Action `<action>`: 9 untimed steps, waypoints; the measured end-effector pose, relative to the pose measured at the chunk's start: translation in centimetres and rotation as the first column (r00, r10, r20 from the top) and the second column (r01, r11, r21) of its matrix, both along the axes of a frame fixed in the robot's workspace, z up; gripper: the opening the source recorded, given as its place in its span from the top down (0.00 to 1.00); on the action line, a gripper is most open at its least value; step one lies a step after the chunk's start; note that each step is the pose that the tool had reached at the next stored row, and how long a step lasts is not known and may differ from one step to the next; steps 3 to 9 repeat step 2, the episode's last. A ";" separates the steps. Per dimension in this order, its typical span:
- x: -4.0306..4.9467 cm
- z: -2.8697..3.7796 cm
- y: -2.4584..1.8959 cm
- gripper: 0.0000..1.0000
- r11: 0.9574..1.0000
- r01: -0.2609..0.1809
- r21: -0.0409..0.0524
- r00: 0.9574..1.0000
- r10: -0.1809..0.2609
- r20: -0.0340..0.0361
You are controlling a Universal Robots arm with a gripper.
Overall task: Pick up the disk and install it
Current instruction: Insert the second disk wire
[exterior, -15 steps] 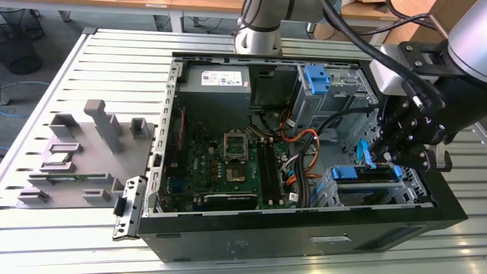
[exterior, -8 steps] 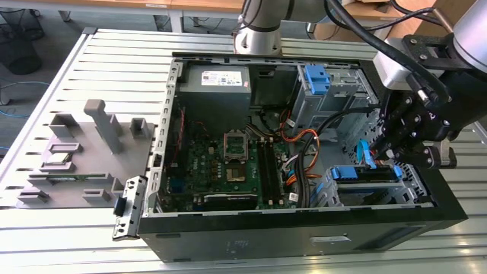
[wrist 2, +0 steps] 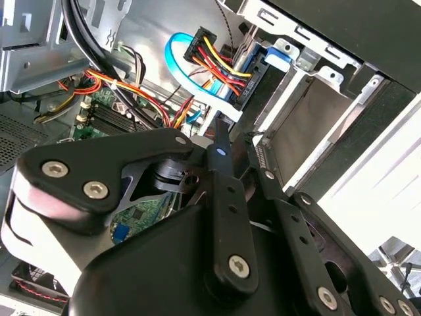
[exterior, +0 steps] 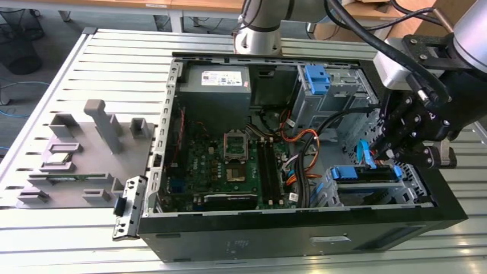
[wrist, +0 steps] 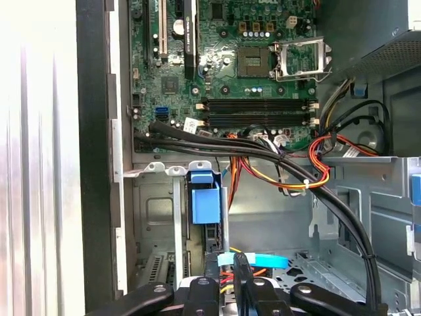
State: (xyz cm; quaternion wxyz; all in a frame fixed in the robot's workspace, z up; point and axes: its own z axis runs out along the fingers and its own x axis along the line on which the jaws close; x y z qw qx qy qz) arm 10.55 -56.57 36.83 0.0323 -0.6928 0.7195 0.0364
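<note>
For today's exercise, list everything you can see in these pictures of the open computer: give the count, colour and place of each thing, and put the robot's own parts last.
Computer case: one, black, lying open on the slatted table.
Slatted table: one, pale metal, under everything.
Motherboard: one, green, on the case floor.
Power-supply box: one, grey, at the case's far corner.
Disk: one, blue-framed, in the drive cage at the exterior view's right, under the pincer.
Blue bracket: one, in the far cage.
Grey fixture: one, on the table at the exterior view's left.
Ribbon cable: one, light blue, at the drive connector.
Pincer: one, black, above the disk.
</note>
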 end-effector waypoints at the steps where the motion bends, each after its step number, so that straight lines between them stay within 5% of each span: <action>1: 0.00 0.00 0.00 0.76 1.000 0.000 0.000 1.000 0.000 0.000; 9: 0.00 0.00 0.00 0.76 1.000 0.000 0.000 1.000 0.000 0.000</action>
